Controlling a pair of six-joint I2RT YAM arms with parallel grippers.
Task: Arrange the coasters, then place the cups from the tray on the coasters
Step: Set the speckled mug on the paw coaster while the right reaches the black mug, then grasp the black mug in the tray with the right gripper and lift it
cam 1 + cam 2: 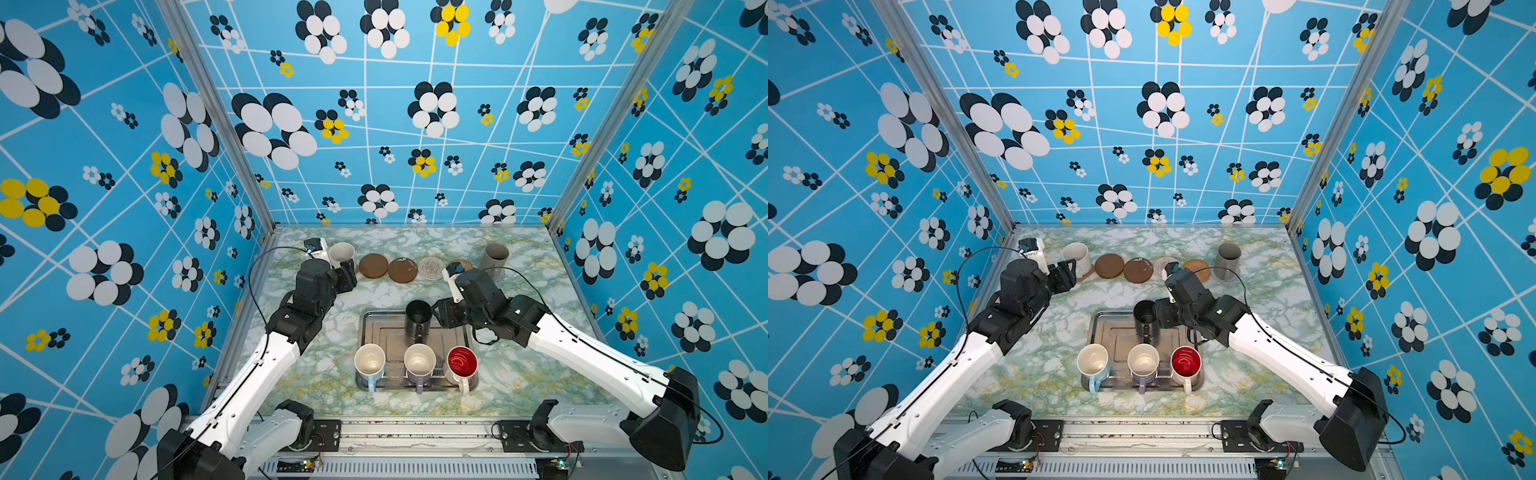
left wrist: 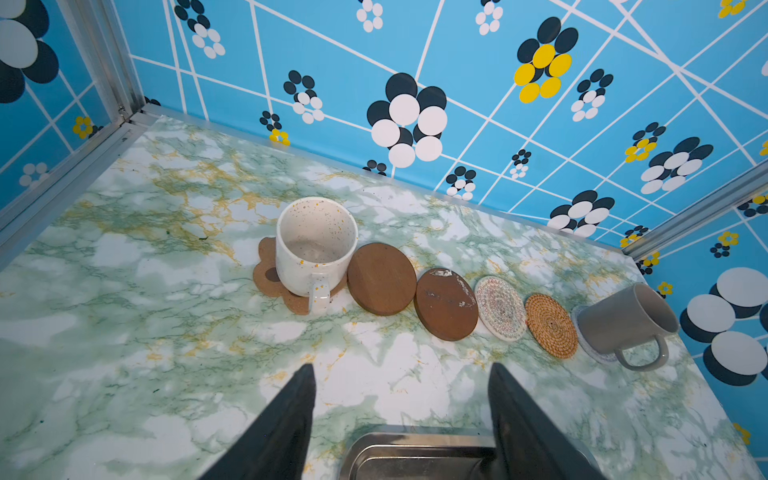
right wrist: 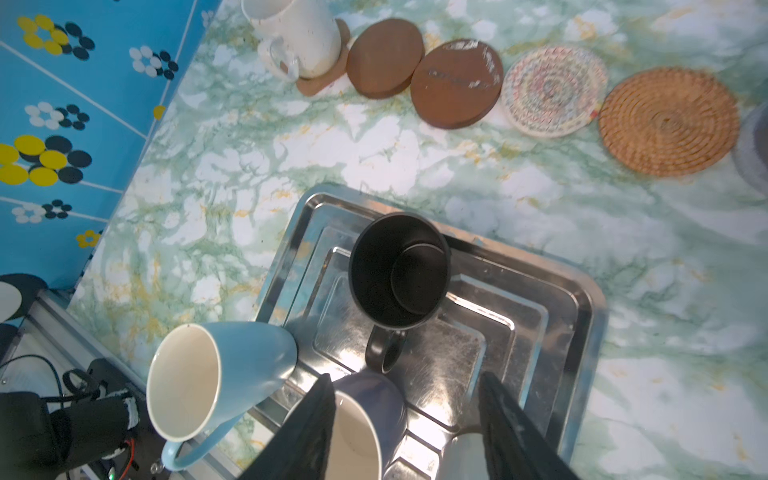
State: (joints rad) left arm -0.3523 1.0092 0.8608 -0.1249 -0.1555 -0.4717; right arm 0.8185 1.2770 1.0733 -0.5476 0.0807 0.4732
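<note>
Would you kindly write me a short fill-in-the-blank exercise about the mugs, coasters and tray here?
1. The tray holds ___ mugs.
2. The mug nearest the right gripper is ___.
3. Between the speckled mug and the grey mug lie ___ bare coasters.
4. In the tray's front row, the red-lined mug stands next to the ___ mug.
Missing words: four; black; four; lilac.

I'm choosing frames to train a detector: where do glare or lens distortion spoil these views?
Right wrist view: bright glare patches on the tray; the blue mug leans from lens distortion. Left wrist view: evenly lit, sharp, though the grey mug near the edge looks tipped. Both top views: wide-angle, walls splay outward; no harsh glare.
</note>
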